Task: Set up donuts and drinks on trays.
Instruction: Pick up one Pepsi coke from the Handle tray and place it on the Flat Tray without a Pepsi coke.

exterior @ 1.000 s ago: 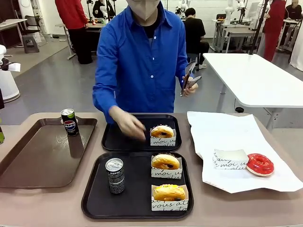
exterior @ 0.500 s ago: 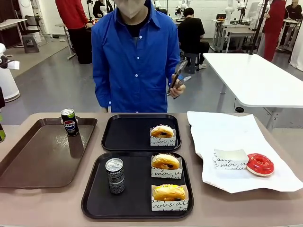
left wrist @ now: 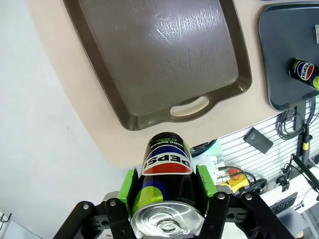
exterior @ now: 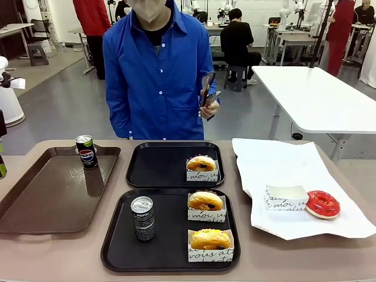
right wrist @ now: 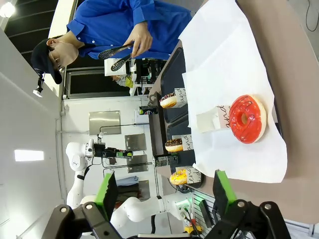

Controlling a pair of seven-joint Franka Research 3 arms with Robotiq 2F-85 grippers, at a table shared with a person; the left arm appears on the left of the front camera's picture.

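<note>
The left gripper (left wrist: 167,186) is clamped on a held Pepsi can (left wrist: 167,162), its green pads pressed to both sides of the can, with the brown tray (left wrist: 159,55) in view beyond it. The right gripper (right wrist: 164,194) has its fingers wide apart with nothing between them, and it looks out over the white paper (right wrist: 224,50).

In the front view the far black tray (exterior: 155,170) carries the far donut (exterior: 201,163) in its sleeve at the right side. The near black tray (exterior: 170,241) carries the middle donut (exterior: 205,201) and the near donut (exterior: 210,239), one behind the other along its right side; a dark drink can (exterior: 143,218) stands upright at its left. A second Pepsi can (exterior: 87,151) stands at the brown tray's far right corner. On the white paper a red-glazed donut (exterior: 322,204) lies just beside an empty sleeve (exterior: 283,197). The person (exterior: 155,70) stands at the far side; one hand (exterior: 210,110) holds tongs (exterior: 208,88) upright, clear of the table.
</note>
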